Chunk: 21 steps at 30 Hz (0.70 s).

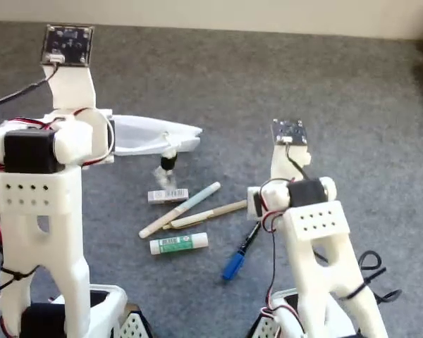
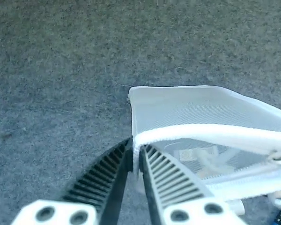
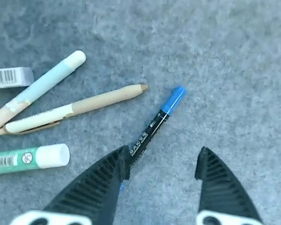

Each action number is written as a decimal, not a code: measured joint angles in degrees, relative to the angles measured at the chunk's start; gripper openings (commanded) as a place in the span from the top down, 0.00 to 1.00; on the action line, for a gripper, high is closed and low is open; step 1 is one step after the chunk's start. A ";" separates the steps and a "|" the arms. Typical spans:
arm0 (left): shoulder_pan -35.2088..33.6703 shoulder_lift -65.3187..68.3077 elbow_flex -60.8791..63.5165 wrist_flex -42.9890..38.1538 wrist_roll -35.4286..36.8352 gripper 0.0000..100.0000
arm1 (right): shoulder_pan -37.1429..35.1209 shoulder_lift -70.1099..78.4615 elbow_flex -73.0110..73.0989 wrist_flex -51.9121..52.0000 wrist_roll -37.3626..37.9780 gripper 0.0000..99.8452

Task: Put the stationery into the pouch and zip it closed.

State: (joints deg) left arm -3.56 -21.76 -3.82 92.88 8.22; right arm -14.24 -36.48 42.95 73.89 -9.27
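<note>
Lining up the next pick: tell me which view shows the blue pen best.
The right wrist view: the blue pen lies close and nearly whole, one end hidden by a jaw. The high view shows the pen from farther off, beside an arm.

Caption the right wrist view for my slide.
Open right end effector hovering over a blue-capped pen on the grey mat.

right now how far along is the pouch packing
Done: the left gripper is shut on the rim of the white mesh pouch. In hand: the right gripper hangs open over the blue-capped black marker. Left: that marker, the beige pen, pale blue pen, green glue stick and white eraser all lie on the grey carpet; zipping comes last.
</note>
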 measured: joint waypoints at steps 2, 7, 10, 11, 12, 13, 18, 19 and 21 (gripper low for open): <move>-1.32 0.18 -0.09 0.00 0.88 0.99 | 0.00 1.85 0.00 -0.97 -1.41 0.79; -2.20 0.18 1.23 -2.11 1.58 0.99 | 0.09 7.65 0.00 -4.57 -3.34 0.79; -2.20 0.18 4.04 -5.19 3.43 0.99 | 1.41 11.60 0.00 -7.12 -3.60 0.79; -2.29 0.18 4.66 -6.07 3.60 0.99 | 1.93 12.75 0.00 -8.00 -3.60 0.79; -2.37 0.18 5.01 -6.51 3.78 0.99 | 2.37 13.63 0.00 -8.79 -3.60 0.79; -2.37 0.18 5.19 -6.77 3.87 0.99 | 2.73 14.42 0.00 -9.49 -3.60 0.79; -2.37 0.18 5.63 -6.77 4.04 0.99 | 2.99 16.53 -0.09 -10.55 -3.60 0.79; -2.37 0.18 5.63 -6.77 4.04 0.99 | 2.99 16.79 -0.09 -10.55 -3.60 0.79; -2.37 0.18 5.63 -6.77 4.04 0.99 | 2.99 16.88 -0.09 -10.55 -3.60 0.79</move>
State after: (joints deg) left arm -5.93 -21.58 1.80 86.11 12.26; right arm -11.25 -19.60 42.86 63.34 -12.88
